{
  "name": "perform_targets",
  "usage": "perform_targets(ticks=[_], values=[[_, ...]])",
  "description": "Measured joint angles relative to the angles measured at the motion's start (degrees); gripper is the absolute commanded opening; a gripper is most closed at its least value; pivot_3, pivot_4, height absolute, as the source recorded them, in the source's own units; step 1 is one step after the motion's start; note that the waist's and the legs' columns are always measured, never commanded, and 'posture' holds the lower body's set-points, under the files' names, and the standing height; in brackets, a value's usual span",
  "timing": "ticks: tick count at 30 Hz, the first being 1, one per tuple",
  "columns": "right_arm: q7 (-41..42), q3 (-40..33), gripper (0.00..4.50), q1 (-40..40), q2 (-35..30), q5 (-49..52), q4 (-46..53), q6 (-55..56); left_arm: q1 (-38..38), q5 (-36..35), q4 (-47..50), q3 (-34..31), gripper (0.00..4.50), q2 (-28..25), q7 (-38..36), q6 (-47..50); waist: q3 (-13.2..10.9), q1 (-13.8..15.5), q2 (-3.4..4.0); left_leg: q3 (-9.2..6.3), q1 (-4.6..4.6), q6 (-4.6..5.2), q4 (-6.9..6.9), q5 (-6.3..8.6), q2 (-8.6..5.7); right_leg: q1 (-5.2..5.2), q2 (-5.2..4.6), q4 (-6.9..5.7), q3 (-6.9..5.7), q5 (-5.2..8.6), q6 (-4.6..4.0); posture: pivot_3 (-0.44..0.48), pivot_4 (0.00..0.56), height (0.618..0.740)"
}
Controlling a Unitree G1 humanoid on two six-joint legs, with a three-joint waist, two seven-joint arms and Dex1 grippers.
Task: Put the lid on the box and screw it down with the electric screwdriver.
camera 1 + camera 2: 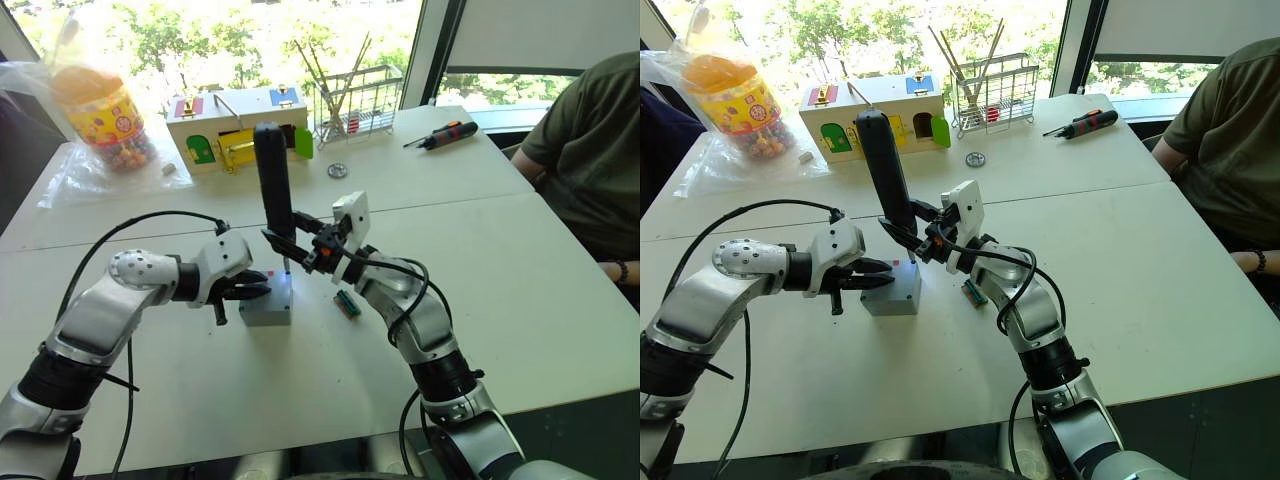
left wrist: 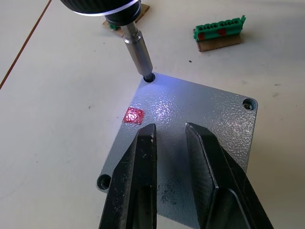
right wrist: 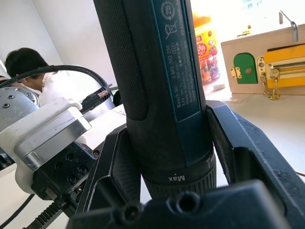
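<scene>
My left claw [image 1: 245,290] rests on the lid [image 2: 190,138], fingers a little apart with nothing between them, their tips pressing the grey surface. The lid sits on the box [image 1: 266,306], which stands on the white table [image 1: 520,300] in front of me, a red mark on top near one edge. My right claw [image 1: 290,243] is clamped around the lower body of the electric screwdriver [image 1: 273,175], holding it upright. Its metal bit goes down into a corner screw hole of the lid. Just beside the box lies a small green part [image 1: 346,304]. Farther back stand a colourful wooden box [image 1: 237,127] and a wire rack [image 1: 357,100].
</scene>
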State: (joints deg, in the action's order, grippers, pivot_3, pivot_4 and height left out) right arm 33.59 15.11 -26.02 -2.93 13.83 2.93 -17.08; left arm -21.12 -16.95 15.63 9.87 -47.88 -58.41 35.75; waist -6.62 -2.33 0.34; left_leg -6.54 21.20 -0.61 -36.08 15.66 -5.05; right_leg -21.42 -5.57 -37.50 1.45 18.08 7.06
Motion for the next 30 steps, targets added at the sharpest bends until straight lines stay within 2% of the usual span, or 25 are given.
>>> perform_targets(ticks=[6,11,13,15,16,19,22,24,26,29,30], values=[[-1.2,-1.1,1.80,-0.1,0.2,1.2,2.0,-2.3,0.0,0.1,-0.3,0.0,0.94,0.3,-0.1,-0.5,0.0,0.3,0.02,-0.01,0.06,-0.01,0.00,-0.01,0.00,-0.01,-0.01,0.07,0.00,0.00,0.00,0.000,0.150,0.740],[-4.7,-4.1,1.80,-1.5,0.3,5.4,7.1,-12.1,-0.1,0.0,-0.5,-0.1,0.94,0.3,-0.3,-1.5,-0.4,0.5,0.03,-0.04,0.28,-0.07,-0.01,-0.04,-0.01,-0.22,-0.04,0.08,0.00,0.00,0.00,0.000,0.150,0.740],[-6.9,-6.9,1.80,-3.2,0.5,8.1,8.7,-16.8,-0.6,-0.6,-0.5,-0.3,0.94,0.3,-0.7,-1.1,-0.7,0.7,0.01,-0.04,0.51,-0.13,-0.03,-0.08,-0.01,-0.44,-0.06,0.04,0.01,-0.01,-0.01,0.000,0.150,0.740],[-9.2,-10.7,1.80,-6.7,0.0,10.9,10.5,-20.6,-1.4,-1.9,-0.5,-1.0,0.94,0.3,-1.2,0.1,-0.7,0.9,-0.03,-0.04,1.27,-0.29,-0.21,-0.20,-0.04,-1.06,-0.04,-0.27,0.01,-0.03,-0.01,0.000,0.150,0.740],[-10.7,-13.5,1.80,-9.5,-0.5,13.2,11.5,-23.0,-1.7,-3.0,-0.6,-1.7,0.94,0.3,-1.5,1.0,-1.0,1.0,-0.11,-0.01,1.51,-0.67,-0.29,-0.42,-0.08,-1.34,-0.07,-0.55,0.03,-0.03,-0.01,0.000,0.150,0.740],[-16.5,-23.3,1.80,-19.0,-3.1,20.3,13.0,-30.3,-4.3,-7.4,-1.0,-5.0,0.94,0.4,-2.5,3.8,-1.3,1.2,-0.18,-0.19,2.27,-0.85,-0.53,-0.55,-0.03,-2.05,-0.06,-0.72,-0.10,-0.05,-0.03,0.000,0.150,0.740],[-22.2,-32.2,1.80,-26.5,-8.8,27.1,12.2,-40.8,-9.8,-11.5,-0.9,-8.7,0.94,0.9,-2.7,6.7,-1.4,1.3,-0.15,-0.21,2.28,-0.82,-0.67,-0.53,-0.04,-1.90,-0.08,-0.66,-0.18,-0.05,-0.04,0.000,0.150,0.740],[-22.6,-34.6,1.80,-28.8,-15.6,29.8,10.0,-48.7,-12.7,-13.9,-0.4,-9.6,0.94,2.0,-2.5,8.1,-1.4,1.4,-0.13,-0.14,2.28,-0.72,-0.77,-0.48,-0.08,-1.80,-0.11,-0.61,-0.16,-0.04,-0.03,0.000,0.150,0.740],[-20.4,-34.0,1.80,-29.7,-25.6,30.9,6.2,-58.4,-14.4,-16.3,1.4,-9.4,0.94,3.9,-2.5,9.1,-1.6,1.5,-0.16,-0.06,2.29,-0.55,-0.94,-0.38,-0.08,-1.70,-0.14,-0.56,-0.14,-0.04,-0.03,0.000,0.150,0.740],[-14.1,-26.2,1.80,-26.9,-40.1,29.9,1.2,-65.9,-15.1,-15.9,3.2,-6.5,0.94,5.4,-2.5,8.3,-1.8,1.5,-0.26,0.05,2.30,-0.24,-0.97,-0.20,-0.09,-1.68,-0.21,-0.53,-0.13,-0.04,-0.02,0.000,0.150,0.740],[-12.7,-24.1,1.80,-25.4,-42.8,29.1,-1.0,-67.6,-14.7,-15.4,3.6,-5.2,0.94,5.4,-2.7,7.7,-1.8,1.4,-0.30,0.06,2.30,-0.19,-0.97,-0.17,-0.08,-1.68,-0.20,-0.54,-0.12,-0.04,-0.02,0.000,0.150,0.740]])
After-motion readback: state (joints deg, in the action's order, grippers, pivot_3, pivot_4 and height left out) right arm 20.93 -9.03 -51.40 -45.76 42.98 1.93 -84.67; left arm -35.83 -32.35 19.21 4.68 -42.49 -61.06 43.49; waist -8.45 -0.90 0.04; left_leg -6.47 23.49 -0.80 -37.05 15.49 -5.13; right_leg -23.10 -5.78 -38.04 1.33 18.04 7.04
